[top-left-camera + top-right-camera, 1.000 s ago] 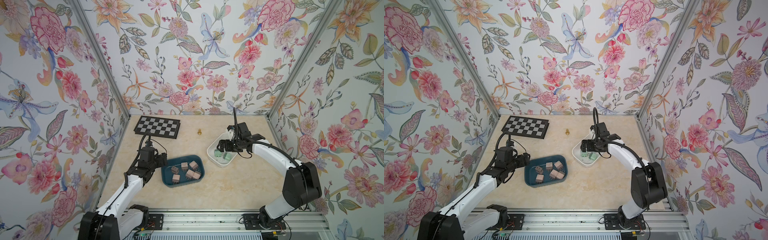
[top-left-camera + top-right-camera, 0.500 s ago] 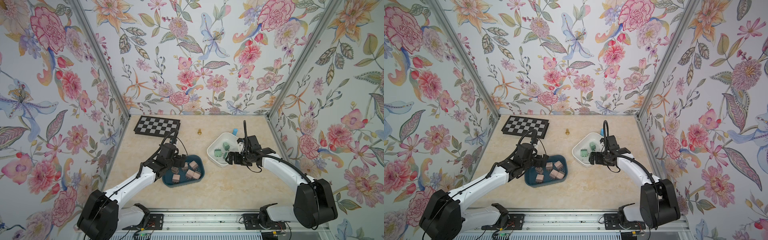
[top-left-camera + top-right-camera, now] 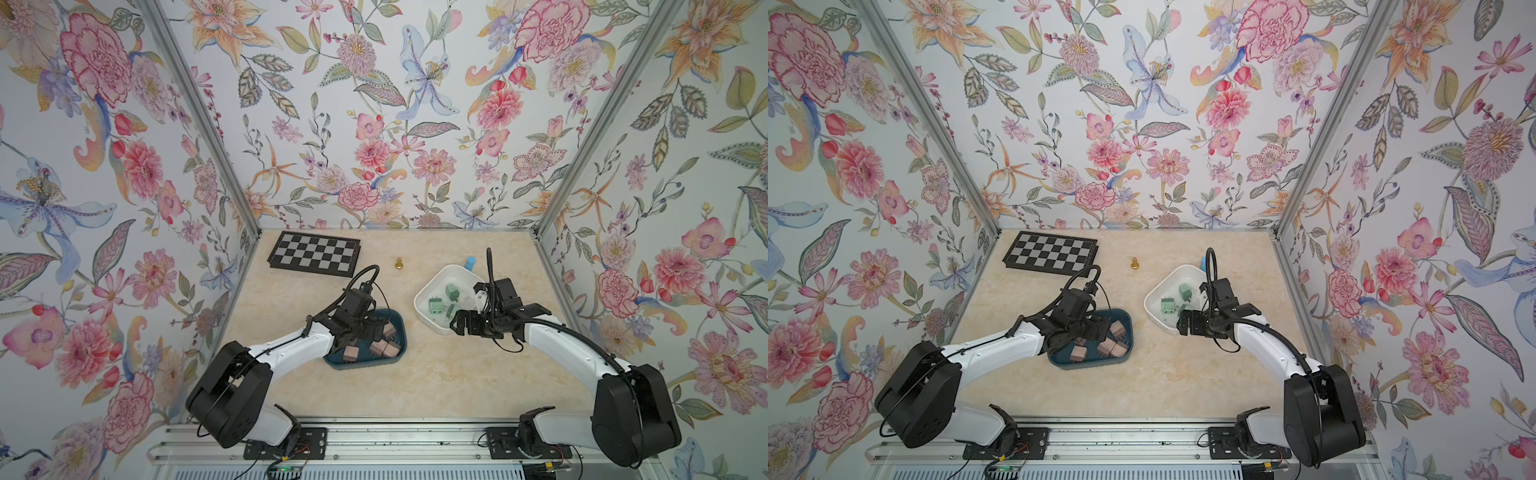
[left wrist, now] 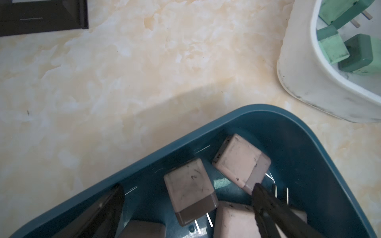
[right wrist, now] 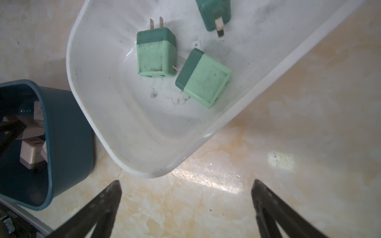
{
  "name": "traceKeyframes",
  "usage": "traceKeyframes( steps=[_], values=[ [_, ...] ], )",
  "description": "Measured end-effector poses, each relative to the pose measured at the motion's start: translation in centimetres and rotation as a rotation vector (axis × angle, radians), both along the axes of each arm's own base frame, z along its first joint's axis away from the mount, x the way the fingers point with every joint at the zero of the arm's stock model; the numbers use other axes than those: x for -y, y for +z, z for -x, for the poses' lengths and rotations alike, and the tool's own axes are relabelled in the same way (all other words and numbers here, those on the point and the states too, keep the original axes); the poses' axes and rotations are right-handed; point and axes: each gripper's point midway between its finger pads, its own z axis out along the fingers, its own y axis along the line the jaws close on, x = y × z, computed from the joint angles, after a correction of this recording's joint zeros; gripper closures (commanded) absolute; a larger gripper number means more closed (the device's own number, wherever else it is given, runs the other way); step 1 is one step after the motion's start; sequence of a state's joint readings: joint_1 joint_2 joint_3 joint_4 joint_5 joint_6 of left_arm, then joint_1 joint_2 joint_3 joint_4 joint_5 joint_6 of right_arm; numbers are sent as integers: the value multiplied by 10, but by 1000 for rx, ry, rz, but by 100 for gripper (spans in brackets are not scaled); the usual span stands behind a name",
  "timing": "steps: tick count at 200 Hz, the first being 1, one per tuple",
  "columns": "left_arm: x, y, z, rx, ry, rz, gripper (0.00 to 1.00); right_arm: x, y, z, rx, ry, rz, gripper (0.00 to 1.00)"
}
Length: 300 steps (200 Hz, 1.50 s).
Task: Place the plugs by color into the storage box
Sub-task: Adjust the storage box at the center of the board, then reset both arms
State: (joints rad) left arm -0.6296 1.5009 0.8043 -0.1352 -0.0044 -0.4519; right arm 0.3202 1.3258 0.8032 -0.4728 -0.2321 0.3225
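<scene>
No legible text, label, brand name, number or sign appeared in any view. The pink plugs (image 4: 190, 189) and green plugs (image 5: 155, 54) bore only scuffs and dirt marks, with no readable marking on any visible face. The blue box (image 4: 299, 131) and white box (image 5: 115, 115) were unprinted. The chessboard (image 3: 316, 253) showed plain squares without coordinates. The walls carried a floral pattern only, and the electronics at the rail were too small to read.
</scene>
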Motion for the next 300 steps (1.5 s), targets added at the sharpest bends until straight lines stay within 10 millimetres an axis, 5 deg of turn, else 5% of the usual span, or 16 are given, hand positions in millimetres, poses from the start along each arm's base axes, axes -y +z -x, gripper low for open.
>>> traceKeyframes(
  steps=[46,100,156,195,240,265,300],
  values=[
    [36,-13,-52,-8,-11,-23,3,-1,1,-1,6,0,-2,0],
    [78,7,-129,61,25,58,4,-1,2,-3,15,0,-5,0],
    [87,15,-142,78,59,115,2,6,5,-6,28,-23,-9,0],
    [23,47,-109,146,186,84,1,36,11,-16,66,-114,-11,0],
    [-124,134,-84,411,536,137,1,81,6,-30,122,-254,-4,0],
    [-194,128,-52,515,729,66,1,105,-3,-33,184,-331,30,0],
    [-234,100,-17,642,830,-95,1,136,-18,-44,236,-429,93,0]
  ],
)
